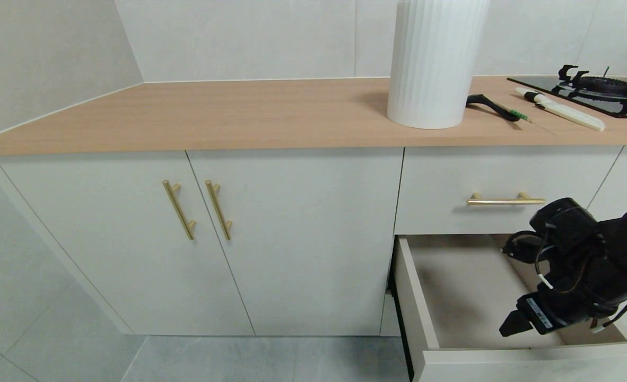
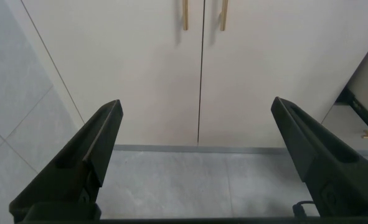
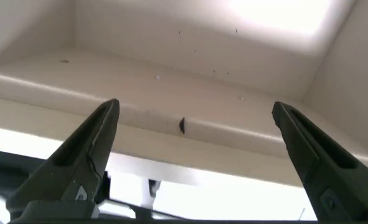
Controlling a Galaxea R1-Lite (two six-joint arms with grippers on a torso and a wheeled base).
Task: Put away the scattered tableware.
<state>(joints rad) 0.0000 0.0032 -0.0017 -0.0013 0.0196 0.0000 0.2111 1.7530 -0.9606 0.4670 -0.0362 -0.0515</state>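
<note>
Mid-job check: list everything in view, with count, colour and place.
Ribbed container: one, white, on the wooden countertop.
Black-handled utensil: one, black, countertop, right of the container.
Hob: one, black, countertop's right end.
Knife: one, white, countertop, beside the hob.
Cabinet doors: two, pale, gold handles, shut.
Upper drawer: one, pale, shut.
Lower drawer: one, pale, pulled open.
Right gripper: one, black, open, over the lower drawer.
Left gripper: one, black, open, low, facing the cabinet doors.

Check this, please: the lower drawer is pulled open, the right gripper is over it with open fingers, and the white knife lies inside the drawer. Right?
One point is wrong. The head view shows the white knife on the countertop, not inside the lower drawer. The rest stands: that drawer is pulled open and the right gripper is over it with open fingers.
</note>
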